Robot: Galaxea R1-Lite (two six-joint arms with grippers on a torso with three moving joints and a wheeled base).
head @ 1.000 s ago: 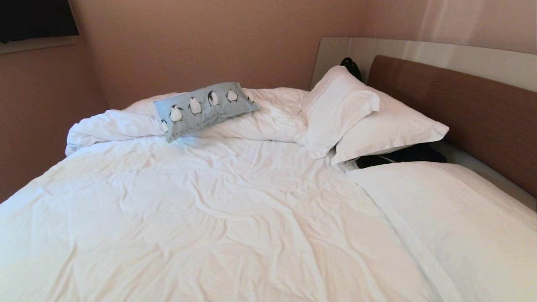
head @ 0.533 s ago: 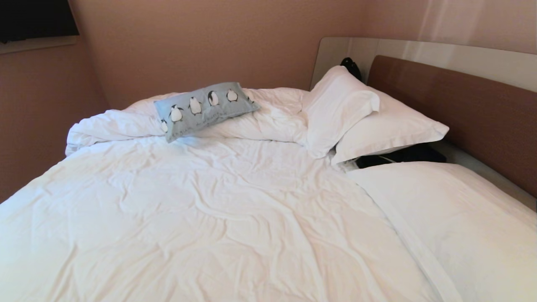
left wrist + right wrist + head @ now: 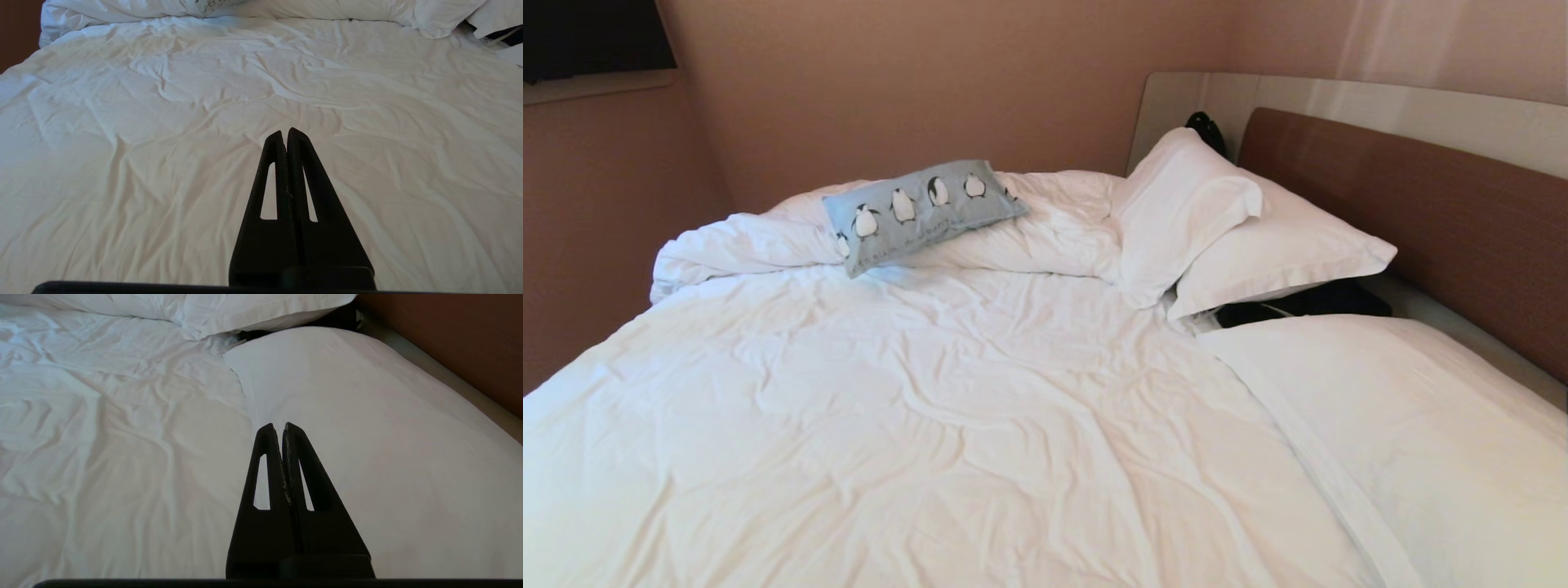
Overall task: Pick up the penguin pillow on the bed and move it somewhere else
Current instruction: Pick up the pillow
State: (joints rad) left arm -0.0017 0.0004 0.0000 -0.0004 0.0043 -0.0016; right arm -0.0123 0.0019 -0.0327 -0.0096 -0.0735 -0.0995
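Right tool [image 3: 282, 426] closed, empty, above bed [image 3: 122, 428]

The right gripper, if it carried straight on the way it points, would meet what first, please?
Probably the large white pillow lying beside the headboard; the shut right gripper aims over it, though depth is unclear.

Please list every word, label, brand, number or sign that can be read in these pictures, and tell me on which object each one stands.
"pen…": dark handwritten-style letters on the lower edge of the penguin pillow, cut off at the frame edge in the left wrist view; the rest is not readable.
The same line of script under the penguins on the penguin pillow in the head view: too small to read.
No other text, brand or number shows on the bed.
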